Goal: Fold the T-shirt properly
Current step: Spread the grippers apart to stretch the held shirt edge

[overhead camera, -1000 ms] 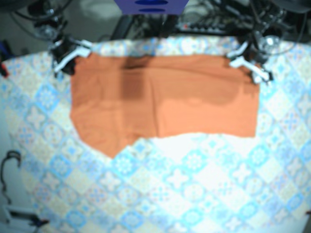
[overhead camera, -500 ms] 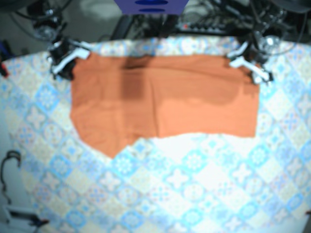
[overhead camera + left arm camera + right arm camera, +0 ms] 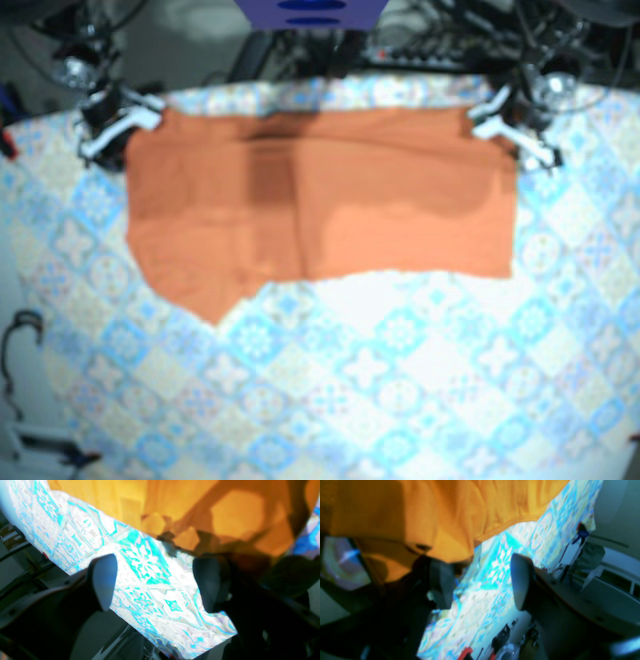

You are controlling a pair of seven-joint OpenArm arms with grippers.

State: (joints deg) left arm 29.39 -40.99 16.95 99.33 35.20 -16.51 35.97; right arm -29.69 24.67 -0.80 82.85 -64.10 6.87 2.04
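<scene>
A: What did we record at the left of the base view?

B: We recorded the right gripper [image 3: 105,125] at the upper left corner of the orange T-shirt [image 3: 320,200]. In its wrist view the jaws stood apart. The cloth's edge was draped over one finger [image 3: 442,585], and the patterned counter [image 3: 400,380] showed in the gap.

A: And the T-shirt itself?

B: We found it lying flat in a wide band across the far part of the counter, its lower left corner running down to a point.

A: And at the right?

B: We noted the left gripper [image 3: 515,135] at the upper right corner. Its jaws were likewise apart, with only the counter's pattern showing between them. The cloth lay just beyond one finger [image 3: 211,585].
</scene>
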